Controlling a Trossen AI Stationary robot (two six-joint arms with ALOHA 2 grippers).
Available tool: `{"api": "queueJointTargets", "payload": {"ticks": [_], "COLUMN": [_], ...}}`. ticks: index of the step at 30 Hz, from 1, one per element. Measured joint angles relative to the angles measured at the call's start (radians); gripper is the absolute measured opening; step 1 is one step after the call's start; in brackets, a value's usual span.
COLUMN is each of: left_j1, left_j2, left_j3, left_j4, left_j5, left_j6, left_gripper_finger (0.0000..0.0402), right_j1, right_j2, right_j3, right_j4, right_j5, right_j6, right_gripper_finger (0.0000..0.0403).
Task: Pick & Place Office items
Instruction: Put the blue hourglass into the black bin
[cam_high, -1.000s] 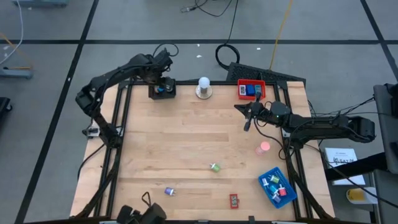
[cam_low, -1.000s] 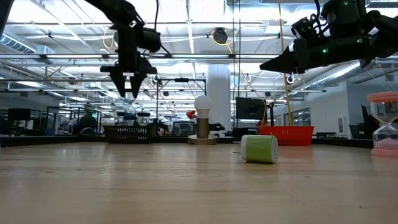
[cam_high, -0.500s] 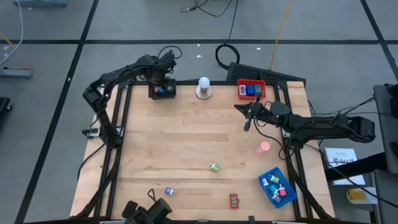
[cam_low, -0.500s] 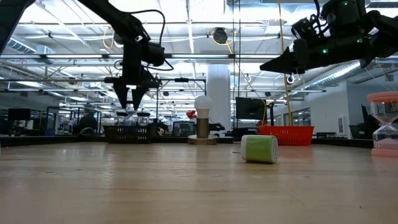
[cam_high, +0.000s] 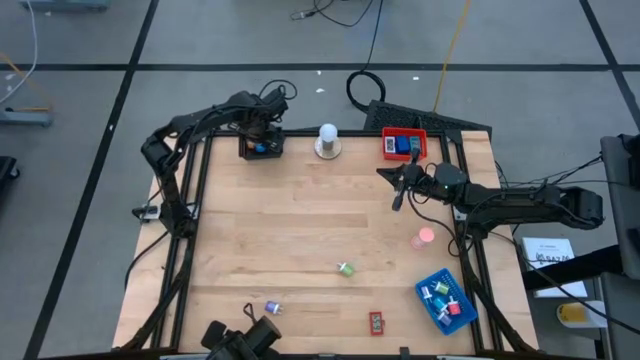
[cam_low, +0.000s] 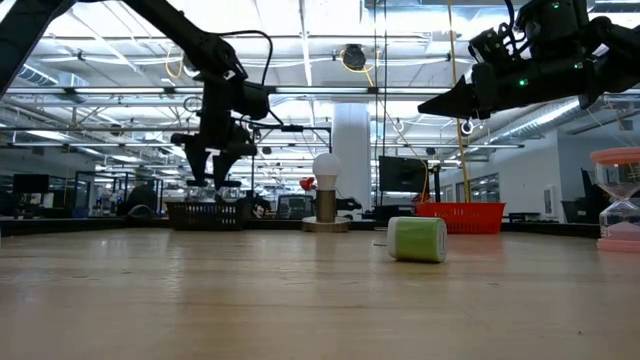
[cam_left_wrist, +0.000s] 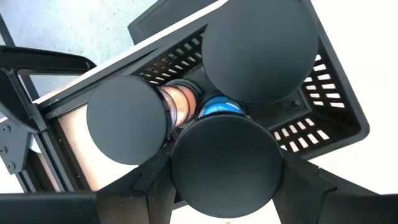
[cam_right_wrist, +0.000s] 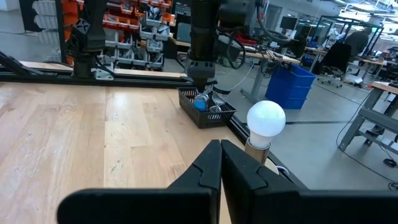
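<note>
**Left gripper down at black tray; right gripper idle, clenched**

The left gripper (cam_high: 262, 137) stood over the black tray (cam_high: 247, 152) at the far left corner of the surface (cam_high: 300, 230). In the low view its jaws were released, spread a little and pointing straight down, the tips at the tray's rim (cam_low: 208, 213). The left arm reached in from the left edge, elbow raised, wrist bent down.

The left wrist view showed the tray's contents: black round caps (cam_left_wrist: 230, 162) crowded together, with a blue cylinder (cam_left_wrist: 217, 107) and a brown one (cam_left_wrist: 180, 102) between them. Whether the jaws touched any of these could not be told.

The right gripper (cam_high: 399, 190) hung above the surface, below the red tray (cam_high: 388, 133), its arm lying in from the right edge. The right wrist view showed its jaws clenched on nothing (cam_right_wrist: 221, 163), aimed towards the white light bulb and the black tray.

Loose office items lay on the near half of the surface: a green cylinder (cam_high: 346, 268), a pink cylinder (cam_high: 426, 237), a purple clip (cam_high: 272, 308) and a red rectangle (cam_high: 376, 321). The blue tray (cam_high: 424, 288) at the near right held several more. Only the low view showed the pink item's hourglass shape (cam_low: 618, 200).

No legible writing was found.
</note>
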Motion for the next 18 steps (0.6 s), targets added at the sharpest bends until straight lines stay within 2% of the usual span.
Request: {"api": "queueJointTargets", "payload": {"ticks": [10, 18], "left_j1": [-0.003, -0.009], "left_j2": [-0.004, -0.001], "left_j3": [-0.056, -0.065], "left_j4": [0.043, 0.036], "left_j5": [0.007, -0.001], "left_j6": [0.009, 0.026], "left_gripper_finger": [0.0215, 0.0258], "right_j1": [0.0, 0.0], "right_j2": [0.0, 0.0], "right_j3": [0.0, 0.0], "right_j4": [0.0, 0.0], "right_j5": [0.0, 0.0], "right_j6": [0.0, -0.004], "right_gripper_finger": [0.0, 0.0]}}
